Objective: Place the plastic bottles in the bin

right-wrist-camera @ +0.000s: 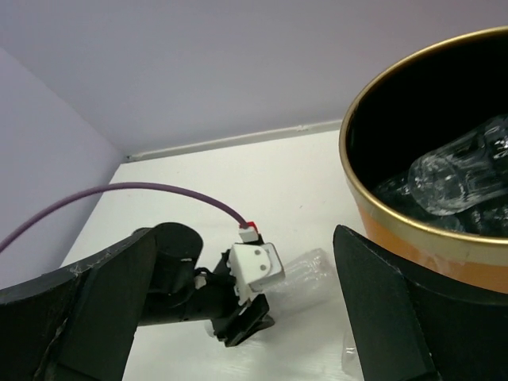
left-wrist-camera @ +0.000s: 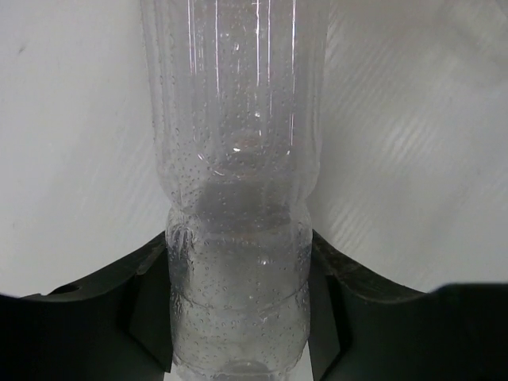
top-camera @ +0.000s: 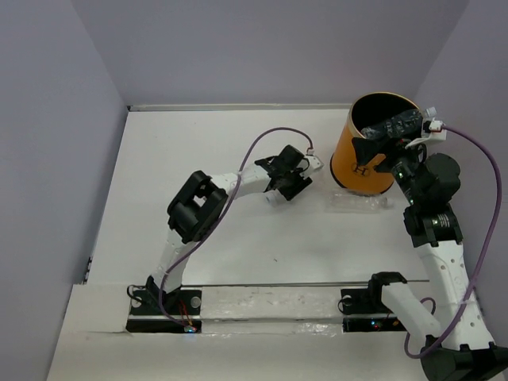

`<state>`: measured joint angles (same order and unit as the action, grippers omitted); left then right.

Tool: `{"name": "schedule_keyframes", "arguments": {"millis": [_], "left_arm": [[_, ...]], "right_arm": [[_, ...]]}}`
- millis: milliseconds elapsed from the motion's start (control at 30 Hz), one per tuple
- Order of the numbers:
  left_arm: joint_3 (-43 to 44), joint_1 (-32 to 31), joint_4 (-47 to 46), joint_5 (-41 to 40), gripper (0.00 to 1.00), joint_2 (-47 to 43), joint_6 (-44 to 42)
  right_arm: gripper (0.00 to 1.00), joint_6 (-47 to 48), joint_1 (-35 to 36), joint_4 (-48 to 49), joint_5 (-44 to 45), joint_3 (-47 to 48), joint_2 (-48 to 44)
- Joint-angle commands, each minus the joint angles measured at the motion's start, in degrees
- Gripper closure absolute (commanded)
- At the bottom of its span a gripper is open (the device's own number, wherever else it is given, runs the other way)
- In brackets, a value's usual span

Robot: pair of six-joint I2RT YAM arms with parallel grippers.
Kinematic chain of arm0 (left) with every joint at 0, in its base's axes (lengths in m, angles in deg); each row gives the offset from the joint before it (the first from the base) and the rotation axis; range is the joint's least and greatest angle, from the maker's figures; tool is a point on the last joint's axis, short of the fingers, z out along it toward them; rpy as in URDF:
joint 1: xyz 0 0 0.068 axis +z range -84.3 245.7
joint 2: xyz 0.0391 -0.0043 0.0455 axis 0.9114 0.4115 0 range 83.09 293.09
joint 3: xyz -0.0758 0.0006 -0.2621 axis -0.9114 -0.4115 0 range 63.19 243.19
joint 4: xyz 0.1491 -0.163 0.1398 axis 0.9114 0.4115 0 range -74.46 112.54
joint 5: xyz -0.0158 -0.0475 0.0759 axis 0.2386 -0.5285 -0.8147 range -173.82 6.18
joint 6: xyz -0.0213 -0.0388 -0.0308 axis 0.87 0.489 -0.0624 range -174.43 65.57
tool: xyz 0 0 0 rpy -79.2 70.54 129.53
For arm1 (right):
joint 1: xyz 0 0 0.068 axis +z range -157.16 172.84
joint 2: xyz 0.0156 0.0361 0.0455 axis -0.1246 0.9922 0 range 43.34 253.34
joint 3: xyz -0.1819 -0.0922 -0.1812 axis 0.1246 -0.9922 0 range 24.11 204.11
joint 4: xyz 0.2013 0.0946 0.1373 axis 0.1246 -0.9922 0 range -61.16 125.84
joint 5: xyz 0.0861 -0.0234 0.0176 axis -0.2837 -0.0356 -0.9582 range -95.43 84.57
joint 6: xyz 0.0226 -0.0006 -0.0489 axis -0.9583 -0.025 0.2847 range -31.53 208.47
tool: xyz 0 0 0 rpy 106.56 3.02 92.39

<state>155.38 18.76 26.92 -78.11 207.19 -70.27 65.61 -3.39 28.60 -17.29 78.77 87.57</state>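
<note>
**Left claw (left-wrist-camera: 238, 274) clamped on a bottle (left-wrist-camera: 238, 119), right claw (right-wrist-camera: 246, 238) spread wide by the bin (top-camera: 361, 163)**

The left claw's dark fingers (left-wrist-camera: 147, 298) press in on both sides of the clear bottle near one end, and the plastic looks narrower where they grip. The bottle's far end runs off the top of the wrist view, so no cap or label shows. I cannot tell whether it rests on the white table (top-camera: 238, 246) or hangs just above it.

The right claw has its jaws wide apart with nothing between them, just beside the pale rim on the orange bin's near side.

Clear bottles in the bin (right-wrist-camera: 456, 171) lie against its black inside, overlapping and cut by the frame edge, so they are hard to count. A loose bottle (top-camera: 361, 202) lies flat on the table at the bin's foot. The gripped bottle is just to the left of the bin.
</note>
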Motion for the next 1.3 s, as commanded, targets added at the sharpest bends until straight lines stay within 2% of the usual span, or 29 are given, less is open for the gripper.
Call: {"name": "schedule_keyframes", "arguments": {"millis": [0,133,233,333,467,600,733,967,1100,1167,1200,1233,1267], "left_arm": [[-8.8,1.0,-9.6,-1.0,0.61,-14.8,8.7],[-15.3,1.1,-14.7,0.0,0.61,-22.6,15.1],[-20.8,1.1,-19.7,2.4,0.61,-28.8,21.5],[-28.0,1.1,-26.7,5.6,0.61,-34.7,25.5],[-31.7,1.1,-31.1,10.4,0.61,-39.7,28.0],[-31.4,0.9,-31.2,13.9,0.61,-41.3,28.6],[-31.1,0.5,-30.9,15.2,0.61,-41.8,28.3],[-31.4,-1.2,-30.7,17.7,0.6,-42.2,27.6],[-31.9,-1.8,-30.2,17.3,0.58,-43.7,27.5],[-32.4,-2.0,-29.7,16.8,0.53,-44.5,27.5],[-32.7,-2.1,-29.6,16.2,0.51,-45.3,27.8],[-33.0,-2.3,-29.0,15.3,0.37,-46.3,28.0],[-33.2,-2.4,-28.7,15.3,0.31,-46.3,28.1]], "right_arm": [[0.02,-4.8,-0.3,3.1,-4.8,-2.5,-0.9],[0.0,-11.1,-0.3,9.2,-9.7,-6.1,-0.1],[0.0,-14.8,-0.3,13.4,-16.9,-8.8,2.8],[0.0,-15.5,2.2,15.0,-16.5,-10.7,4.7],[0.0,-15.7,5.3,17.5,-15.6,-12.3,7.0],[0.0,-15.4,10.5,22.8,-16.4,-12.1,10.6],[0.0,-16.4,12.7,28.1,-19.7,-12.1,14.4],[0.02,-15.2,12.7,30.9,-17.1,-10.6,20.2],[0.2,-15.5,12.7,32.6,-15.8,-9.3,21.2],[0.37,-14.2,12.7,32.6,-13.3,-8.4,20.6],[0.52,-13.8,12.7,31.3,-12.0,-8.0,20.5],[0.64,-13.2,12.7,30.6,-9.8,-6.9,19.8],[0.64,-12.7,12.7,30.3,-8.9,-6.5,19.5]]}}
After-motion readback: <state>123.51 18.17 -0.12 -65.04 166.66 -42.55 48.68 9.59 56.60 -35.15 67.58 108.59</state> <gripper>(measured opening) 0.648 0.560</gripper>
